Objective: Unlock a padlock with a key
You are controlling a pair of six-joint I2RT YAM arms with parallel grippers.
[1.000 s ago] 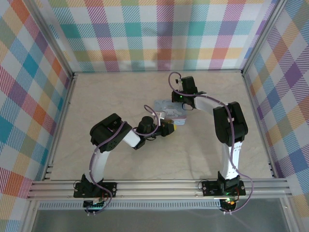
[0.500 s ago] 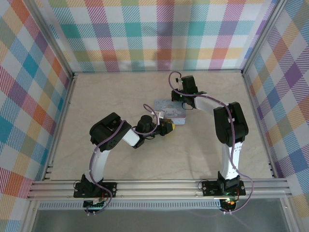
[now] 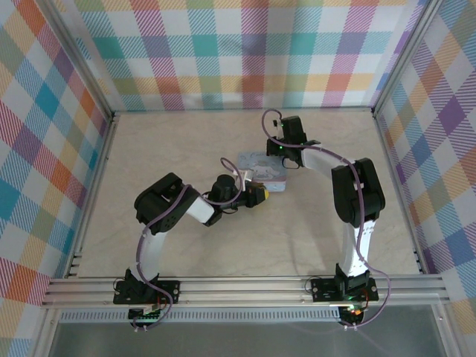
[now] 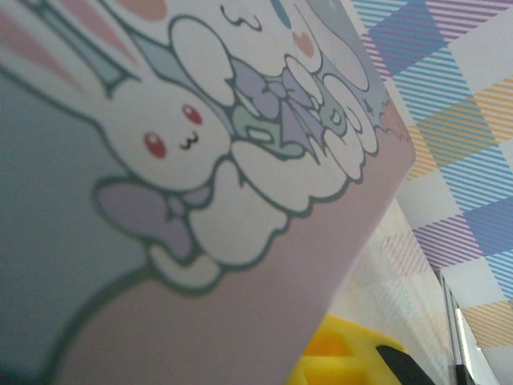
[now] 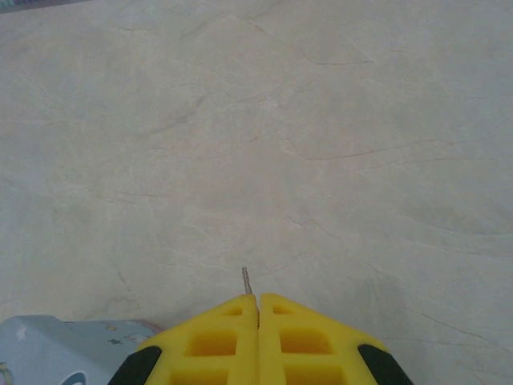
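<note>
Two arms meet at the tin point(image 3: 256, 167) in the middle of the table point(image 3: 163, 149). The left gripper point(image 3: 260, 195) sits at the tin's near left corner, so close that its wrist camera looks straight across the cartoon lid, with one yellow finger point(image 4: 345, 357) low in that view. We cannot tell whether its jaws are apart, together or nipping the tin's edge. We judge it is placed there to steady the tin against sliding. The right gripper point(image 5: 257, 301) has its fingers pressed together, and a thin metal tip, which we take for the key point(image 5: 247, 281), pokes out of the seam between them. It seems pinched flat so the blade cannot twist when pushed into a keyhole. The key's long axis runs in line with the fingers. It points straight ahead of the gripper, over bare table, with the tin's corner low and to the left in that wrist view. So, as we read it, the key is not aimed at any lock yet. Where the padlock sits we cannot tell.
</note>
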